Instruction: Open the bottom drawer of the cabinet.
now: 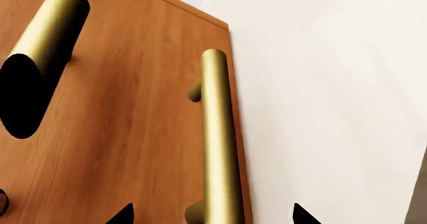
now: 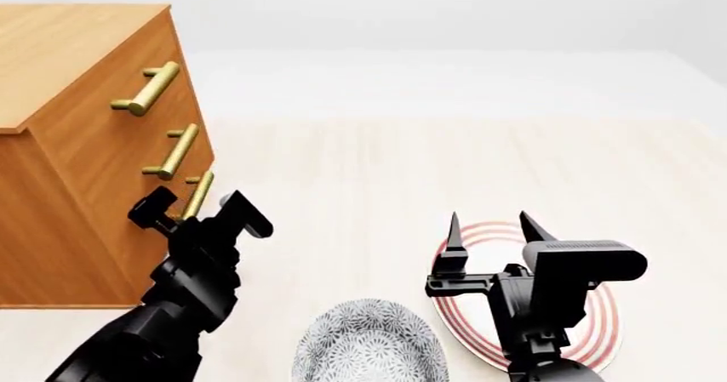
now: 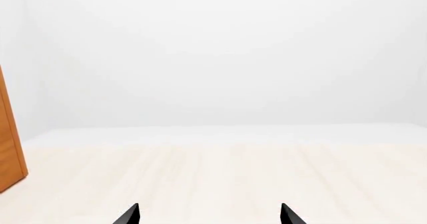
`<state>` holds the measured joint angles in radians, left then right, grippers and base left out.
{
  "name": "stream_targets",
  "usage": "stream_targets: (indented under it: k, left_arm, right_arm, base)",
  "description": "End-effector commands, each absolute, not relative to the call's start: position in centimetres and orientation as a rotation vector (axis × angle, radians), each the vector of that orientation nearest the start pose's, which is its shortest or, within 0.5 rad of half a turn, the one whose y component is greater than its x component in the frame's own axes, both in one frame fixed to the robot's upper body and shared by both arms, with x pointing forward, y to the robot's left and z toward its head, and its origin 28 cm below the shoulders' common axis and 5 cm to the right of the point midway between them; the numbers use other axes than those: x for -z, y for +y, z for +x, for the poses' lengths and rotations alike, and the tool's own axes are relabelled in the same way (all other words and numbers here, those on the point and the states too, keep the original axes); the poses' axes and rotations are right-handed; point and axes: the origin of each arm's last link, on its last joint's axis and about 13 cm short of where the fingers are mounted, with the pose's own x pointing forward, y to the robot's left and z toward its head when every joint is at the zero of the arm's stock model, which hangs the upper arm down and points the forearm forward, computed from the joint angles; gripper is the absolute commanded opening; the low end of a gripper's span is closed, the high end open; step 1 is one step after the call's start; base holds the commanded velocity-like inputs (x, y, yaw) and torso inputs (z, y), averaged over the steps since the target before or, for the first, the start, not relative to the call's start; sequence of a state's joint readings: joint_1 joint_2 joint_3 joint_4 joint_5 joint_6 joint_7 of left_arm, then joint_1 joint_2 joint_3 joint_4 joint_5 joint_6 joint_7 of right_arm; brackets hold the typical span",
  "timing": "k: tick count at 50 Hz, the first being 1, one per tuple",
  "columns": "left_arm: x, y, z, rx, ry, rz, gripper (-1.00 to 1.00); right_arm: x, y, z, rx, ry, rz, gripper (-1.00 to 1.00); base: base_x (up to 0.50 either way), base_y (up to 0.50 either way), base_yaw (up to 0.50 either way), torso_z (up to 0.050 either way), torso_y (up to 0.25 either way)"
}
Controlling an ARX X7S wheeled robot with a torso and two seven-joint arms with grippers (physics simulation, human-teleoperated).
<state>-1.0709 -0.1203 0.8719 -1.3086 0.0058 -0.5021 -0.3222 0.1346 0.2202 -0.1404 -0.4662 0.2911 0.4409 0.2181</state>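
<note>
At the cabinet's lower front corner, left gripper [image 2: 199, 205] sits with black fingers spread wide, straddling the brass bar handle [image 2: 197, 194] of the bottom drawer [image 2: 170, 220] of the boxy orange-brown wood-grain cabinet [image 2: 68, 144]. Left wrist view: both black fingertips [image 1: 123, 214] show with the lowest brass bar [image 1: 219, 144] between them, one tip over the wood front, other tip past the cabinet edge over the pale floor. No pad visibly touching the bar; jaws not closed on it. Contact: can't tell for sure from either view.

Bottom drawer front looks flush with the two drawers above it, middle handle [image 2: 173, 151] and top handle [image 2: 149, 88] in line with the lowest one. Cabinet stands at the robot's left on the light wood-plank floor [image 2: 375, 178].

Right gripper [image 2: 491, 225] is well apart from the cabinet, fingers pointing forward and spread wide, holding nothing. Right wrist view: two black tips [image 3: 130, 215] over bare floor, cabinet edge [image 3: 10, 149] just at frame side. Head view puts this gripper above a white plate with red concentric rings [image 2: 597, 331]; a grey-and-white patterned bowl [image 2: 369, 344] lies just beside the plate, between the two arms.
</note>
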Motion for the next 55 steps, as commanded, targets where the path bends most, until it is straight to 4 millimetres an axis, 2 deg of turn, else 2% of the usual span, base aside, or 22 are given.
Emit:
stream_targets:
  k: [1,17,24,43,55]
  left_arm:
    - [-7.1,26.8,37.4,-0.299,0.557,1.005,-1.0]
    - [-7.3,26.6,37.8,-0.282,0.515,0.983,-1.0]
    - [-7.7,25.1,38.3,-0.202,0.499,0.922,-1.0]
    - [-8.0,22.1,38.6,-0.139,0.46,0.978,-1.0]
    - [-8.4,20.0,38.8,-0.074,0.44,0.94,-1.0]
  right_arm:
    - [-10.7,-9.8,22.3,-0.052,-0.107,0.039,1.0]
    - [-10.6,-9.8,22.3,-0.054,-0.105,0.04,1.0]
    - [-10.6,-9.8,22.3,-0.056,-0.104,0.041,1.0]
    - [-10.7,-9.9,22.2,-0.054,-0.111,0.048,1.0]
    - [-10.6,-9.9,22.1,-0.057,-0.11,0.056,1.0]
  base:
    - [0.0,0.0,0.0,0.0,0.0]
    - [0.0,0.0,0.0,0.0,0.001]
    - [0.01,0.0,0.0,0.0,0.0]
    - [0.01,0.0,-0.01,0.0,0.0]
    - [0.01,0.0,-0.01,0.0,0.0]
